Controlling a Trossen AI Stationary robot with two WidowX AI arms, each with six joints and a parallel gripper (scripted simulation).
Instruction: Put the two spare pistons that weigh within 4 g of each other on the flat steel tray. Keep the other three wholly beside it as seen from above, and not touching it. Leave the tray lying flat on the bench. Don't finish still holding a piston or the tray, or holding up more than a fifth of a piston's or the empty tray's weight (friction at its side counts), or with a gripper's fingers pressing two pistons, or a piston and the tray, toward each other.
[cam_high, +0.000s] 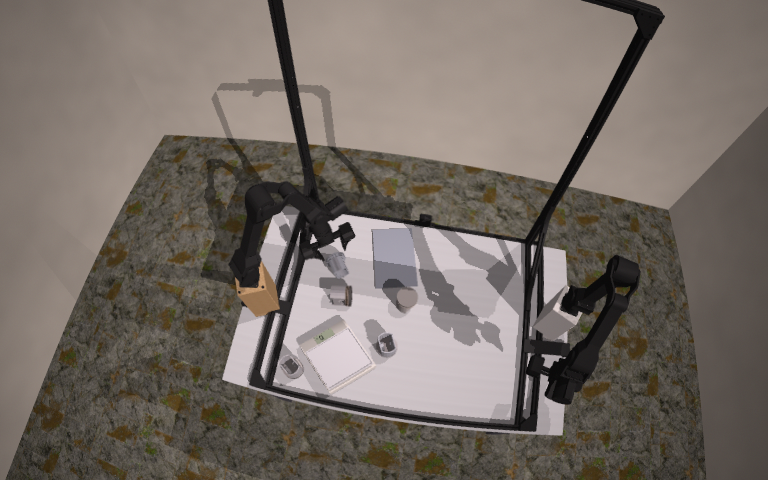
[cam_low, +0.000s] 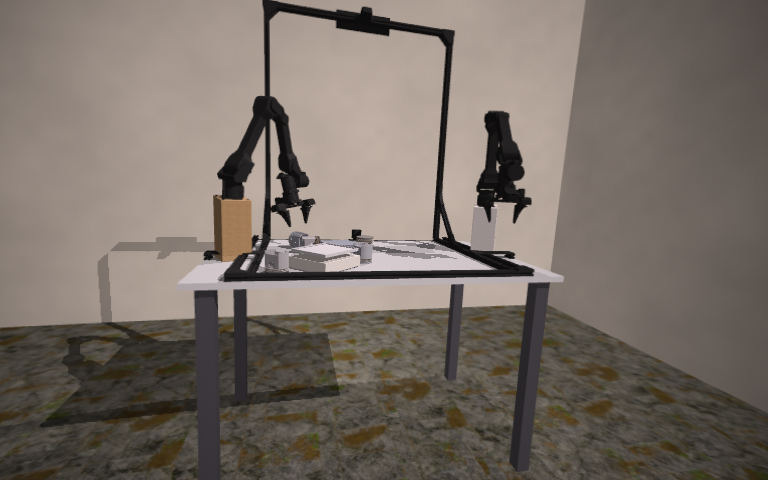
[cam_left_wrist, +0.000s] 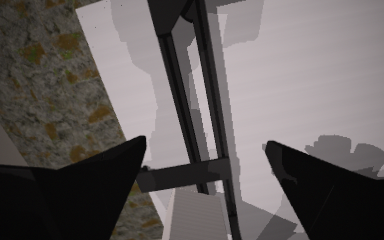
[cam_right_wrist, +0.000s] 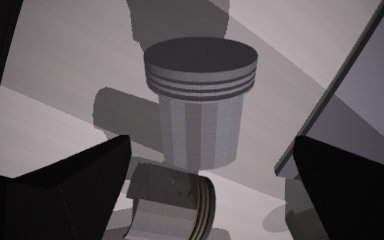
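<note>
The steel tray (cam_high: 394, 254) (cam_right_wrist: 347, 102) is empty. My right gripper (cam_high: 328, 250) (cam_low: 297, 223) (cam_right_wrist: 212, 145) is open and empty above a grey piston (cam_high: 336, 264) (cam_low: 298, 238) (cam_right_wrist: 200, 125); that piston lies on its side. A second piston (cam_high: 338, 294) (cam_right_wrist: 170, 212) with brown rings lies on its side close by. A third piston (cam_high: 406, 298) stands crown up near the tray's lower edge. Two pistons stand hollow end up beside the scale: one piston (cam_high: 386, 344) right, another piston (cam_high: 291, 366) (cam_low: 276, 260) left. My left gripper (cam_low: 502, 220) (cam_left_wrist: 207, 143) is open and empty, high up.
A white scale (cam_high: 338, 358) (cam_low: 325, 262) sits between the two hollow-up pistons; its display is too small to read. A black frame (cam_high: 396, 411) (cam_low: 373, 275) borders the bench, with tall uprights. A white post (cam_high: 557, 316) (cam_left_wrist: 195, 215) stands under the left arm.
</note>
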